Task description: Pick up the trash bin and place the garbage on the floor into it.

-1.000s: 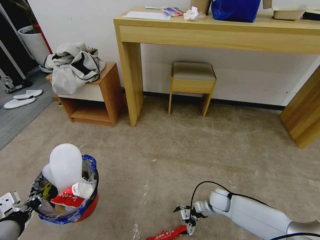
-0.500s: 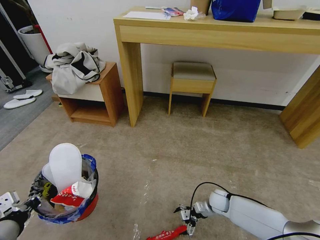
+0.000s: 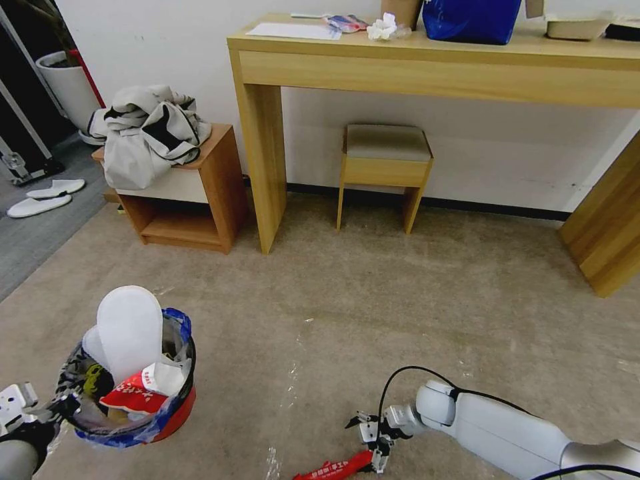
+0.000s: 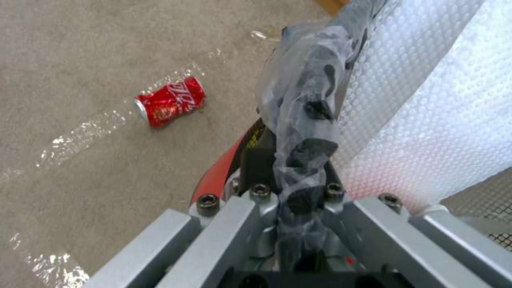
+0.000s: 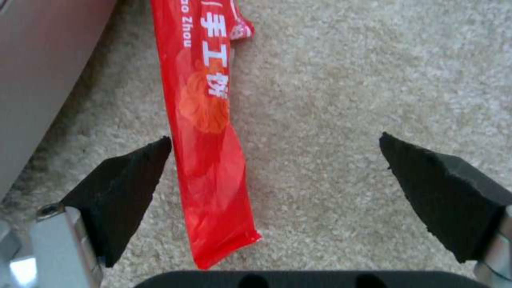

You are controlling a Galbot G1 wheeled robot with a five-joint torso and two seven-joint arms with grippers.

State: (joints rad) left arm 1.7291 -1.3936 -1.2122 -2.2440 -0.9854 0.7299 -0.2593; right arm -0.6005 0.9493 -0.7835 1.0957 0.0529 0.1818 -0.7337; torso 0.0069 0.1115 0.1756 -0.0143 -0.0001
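Position of the right end effector (image 3: 371, 440) is slightly lower than one second earlier; its fingers are spread over the red wrapper (image 5: 205, 132) on the floor (image 3: 400, 300). The left end effector (image 4: 299, 188) remains clamped on the trash bin (image 3: 170, 417) rim, bin unchanged.

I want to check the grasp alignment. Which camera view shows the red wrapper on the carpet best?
The right wrist view: the red wrapper lies flat on the carpet between the open pads of the right tool, close to one pad. The head view shows it small at the picture's lower edge, beside that tool.
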